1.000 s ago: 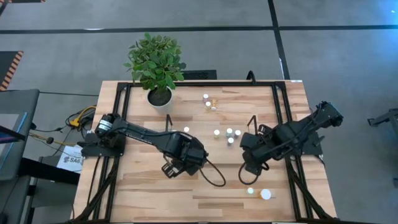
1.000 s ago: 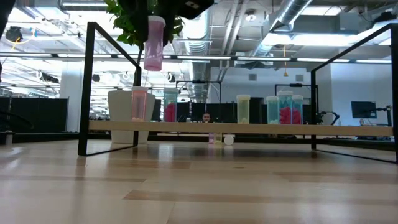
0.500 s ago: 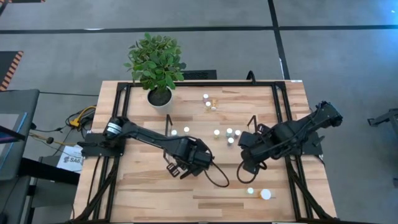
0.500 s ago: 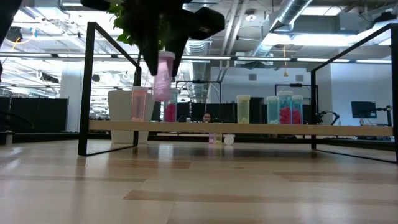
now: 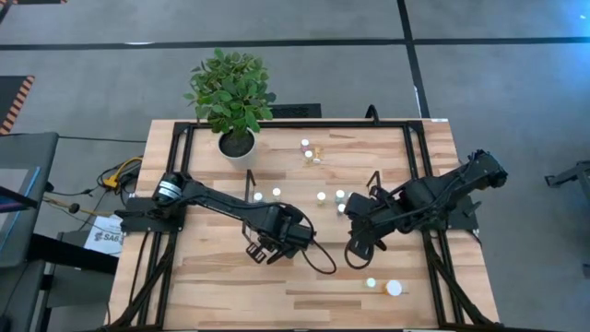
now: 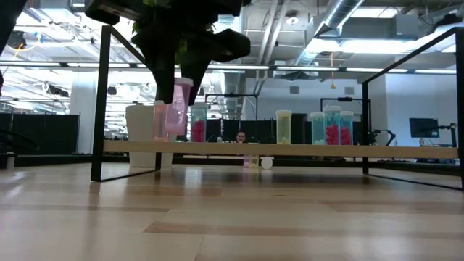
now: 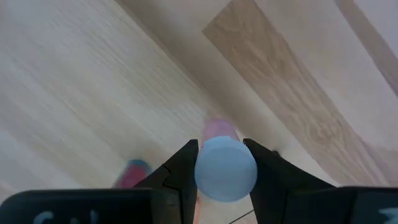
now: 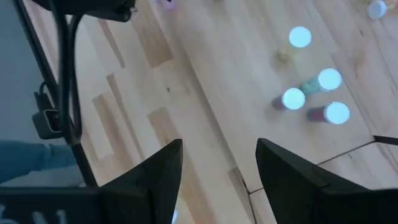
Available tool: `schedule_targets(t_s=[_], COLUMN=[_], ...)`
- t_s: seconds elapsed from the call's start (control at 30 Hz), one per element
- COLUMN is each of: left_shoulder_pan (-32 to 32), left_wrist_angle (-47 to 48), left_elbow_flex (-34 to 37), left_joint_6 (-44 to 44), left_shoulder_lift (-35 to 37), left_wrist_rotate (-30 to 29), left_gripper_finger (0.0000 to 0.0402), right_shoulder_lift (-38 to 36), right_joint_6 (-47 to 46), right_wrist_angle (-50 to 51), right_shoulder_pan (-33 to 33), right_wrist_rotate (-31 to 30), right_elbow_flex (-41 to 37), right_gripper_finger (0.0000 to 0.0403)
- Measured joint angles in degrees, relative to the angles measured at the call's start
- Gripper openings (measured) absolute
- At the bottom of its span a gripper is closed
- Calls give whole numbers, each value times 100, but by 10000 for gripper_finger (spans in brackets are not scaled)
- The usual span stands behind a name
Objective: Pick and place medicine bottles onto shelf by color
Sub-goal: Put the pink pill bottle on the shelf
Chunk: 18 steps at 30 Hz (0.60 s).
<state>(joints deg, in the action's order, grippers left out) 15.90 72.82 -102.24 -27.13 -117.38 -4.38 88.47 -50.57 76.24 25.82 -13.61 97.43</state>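
From the high view, the left gripper is over the middle of the wooden surface, in front of the shelf. The right gripper is to the right of it, also above the surface. Several white caps of medicine bottles stand in a loose group between the two arms, two more bottles are further back, and two more are at the near right of the surface. A potted plant stands at the back left corner.

From the low view, the left gripper hangs in the air and holds a pink bottle (its body is slightly tilted), above the shelf board. On the shelf stand a pink bottle at the left, a yellow bottle, and teal bottles with pink content at the right. A small bottle lies on its side under the board.

From the left wrist view, the fingers are narrow and closed on the pink bottle, whose white cap faces the camera. Another pink bottle shows blurred below on the surface.

From the right wrist view, the fingers stand wide apart with nothing between them. Four white-capped bottles are seen on the surface beyond.
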Motion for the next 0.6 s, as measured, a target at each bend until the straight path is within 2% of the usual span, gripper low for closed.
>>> schedule_targets(t_s=[0.6], left_shoulder_pan=[0], left_wrist_angle=[36], left_elbow_flex=[15], left_joint_6=[-39], left_shoulder_lift=[9], left_wrist_rotate=[-147], left_gripper_finger=[98], right_shoulder_lift=[0], right_joint_6=[-2], right_wrist_angle=[-316], right_shoulder_pan=[-538], right_wrist_rotate=[5], right_elbow_flex=[2], right_gripper_finger=[226])
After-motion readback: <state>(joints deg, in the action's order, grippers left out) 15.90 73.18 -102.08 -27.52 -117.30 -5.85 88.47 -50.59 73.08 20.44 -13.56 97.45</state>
